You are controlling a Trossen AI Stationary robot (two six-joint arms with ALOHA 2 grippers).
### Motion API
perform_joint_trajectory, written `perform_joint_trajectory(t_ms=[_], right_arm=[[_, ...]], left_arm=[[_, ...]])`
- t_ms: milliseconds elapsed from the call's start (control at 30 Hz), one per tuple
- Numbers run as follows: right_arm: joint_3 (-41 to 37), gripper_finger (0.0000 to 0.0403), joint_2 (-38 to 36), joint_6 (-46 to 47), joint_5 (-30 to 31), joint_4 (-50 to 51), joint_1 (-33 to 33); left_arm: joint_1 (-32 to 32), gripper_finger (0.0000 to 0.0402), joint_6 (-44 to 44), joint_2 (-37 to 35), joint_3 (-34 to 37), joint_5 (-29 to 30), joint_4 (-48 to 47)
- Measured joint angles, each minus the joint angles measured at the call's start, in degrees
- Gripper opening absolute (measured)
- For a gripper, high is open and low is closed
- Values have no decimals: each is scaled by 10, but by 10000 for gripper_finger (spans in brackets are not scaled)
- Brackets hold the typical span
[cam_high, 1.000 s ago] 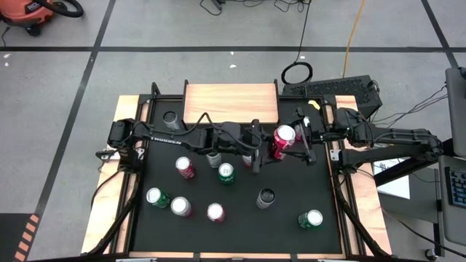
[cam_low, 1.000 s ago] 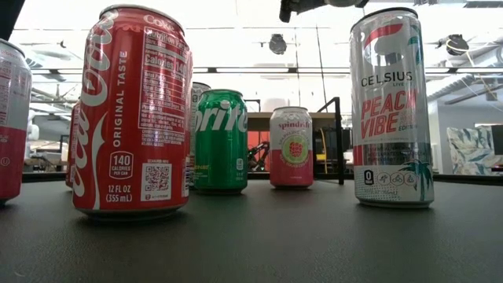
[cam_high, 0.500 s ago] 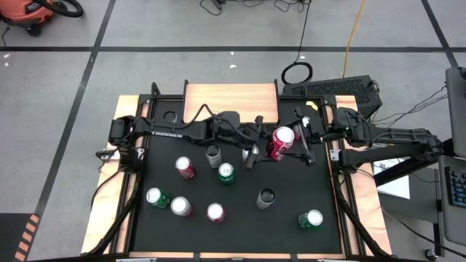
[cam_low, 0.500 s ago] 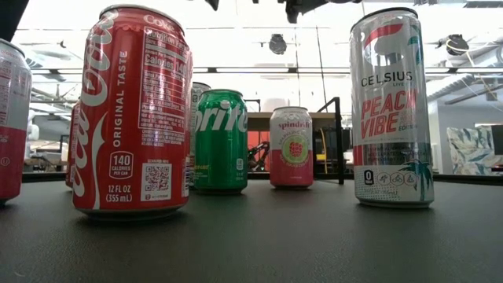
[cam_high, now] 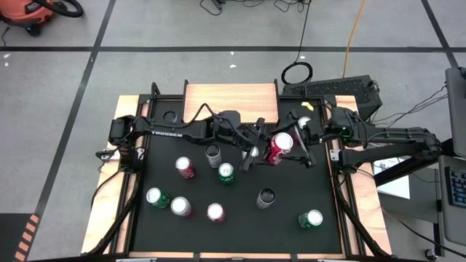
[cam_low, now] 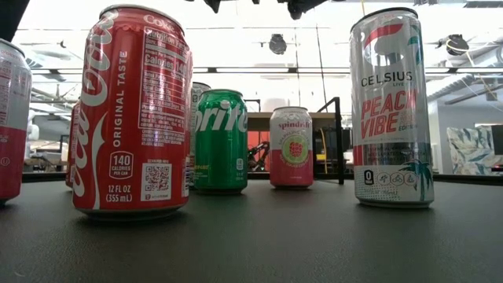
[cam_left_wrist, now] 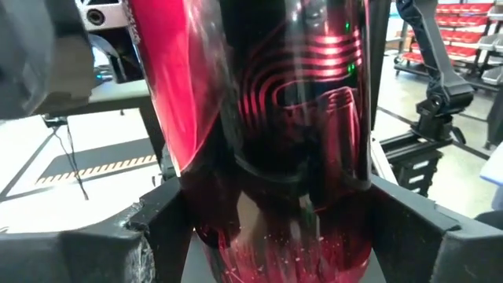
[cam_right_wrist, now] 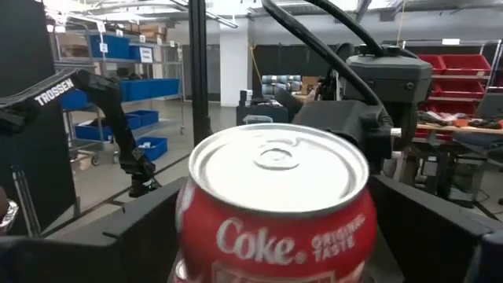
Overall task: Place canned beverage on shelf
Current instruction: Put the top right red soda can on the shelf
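A red-and-black Coke can hangs tilted above the black mat, between my two grippers. My left gripper reaches in from the table's left and is shut on the can. My right gripper comes from the table's right and stands open, one finger on either side of the can's top end; I see no touch there. The shelf, a light wood top on black legs, stands at the table's far edge, just beyond the grippers. My left gripper pinches the can's side wall between its two fingers, coming in about level from the table's left, the fingers lying across the can. The can is lifted clear of the mat and leans, its silver top toward the right gripper.
Several other cans stand on the mat: a grey one, a green one and a red one just near of the left arm, more toward the near edge, and a dark one beside the shelf. Cables hang around both arms.
My left arm has swung a little toward the far edge, uncovering the grey can below it, and its wrist has rolled. The held can has tipped further over. Neither gripper's jaws have changed.
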State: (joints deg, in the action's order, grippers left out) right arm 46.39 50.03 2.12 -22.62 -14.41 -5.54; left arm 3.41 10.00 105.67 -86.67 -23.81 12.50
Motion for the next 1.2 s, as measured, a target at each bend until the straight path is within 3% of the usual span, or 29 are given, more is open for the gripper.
perform_joint_trajectory(t_ms=[267, 1200], right_arm=[[0, 362, 14, -2, 1, -12, 0], [0, 276, 0, 6, 3, 15, 0]], left_arm=[[3, 297, 12, 0, 0, -1, -8], [4, 297, 11, -1, 0, 7, -25]])
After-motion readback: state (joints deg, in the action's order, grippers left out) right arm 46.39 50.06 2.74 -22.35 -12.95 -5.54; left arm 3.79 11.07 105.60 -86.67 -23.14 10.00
